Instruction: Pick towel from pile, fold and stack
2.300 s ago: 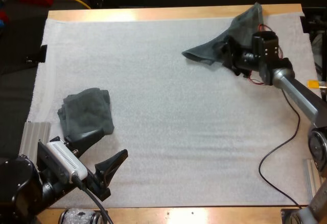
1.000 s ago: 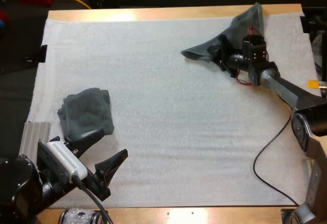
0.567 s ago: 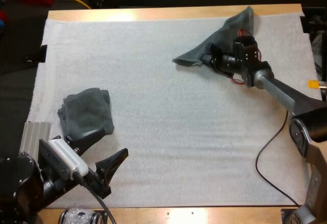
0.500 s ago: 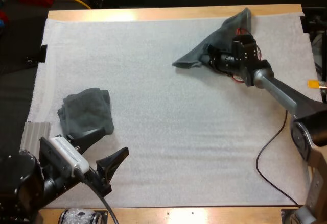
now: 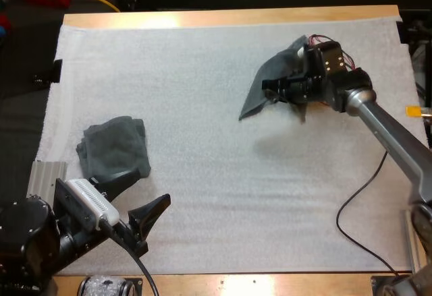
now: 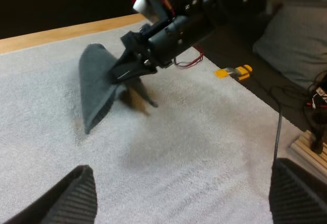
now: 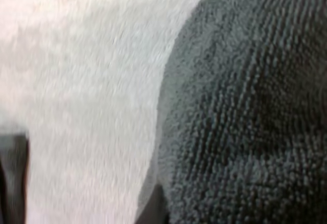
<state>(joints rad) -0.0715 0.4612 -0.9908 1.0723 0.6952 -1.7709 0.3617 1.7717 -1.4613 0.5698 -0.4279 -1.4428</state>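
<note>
Mat (image 5: 202,195): left end effector (image 5: 145,188) apart by folded towel (image 5: 115,144); right end effector (image 5: 273,88) clamps towel (image 5: 256,100).

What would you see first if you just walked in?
A dark grey-green towel dangles from the right gripper, whose jaws pinch it over the far right of the white mat. Next comes a second, folded dark grey-green towel at the mat's near left, beside the left gripper, jaws open.

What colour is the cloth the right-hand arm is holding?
Dark grey-green, with a ribbed, looped texture. The towel shows best in the right wrist view.
</note>
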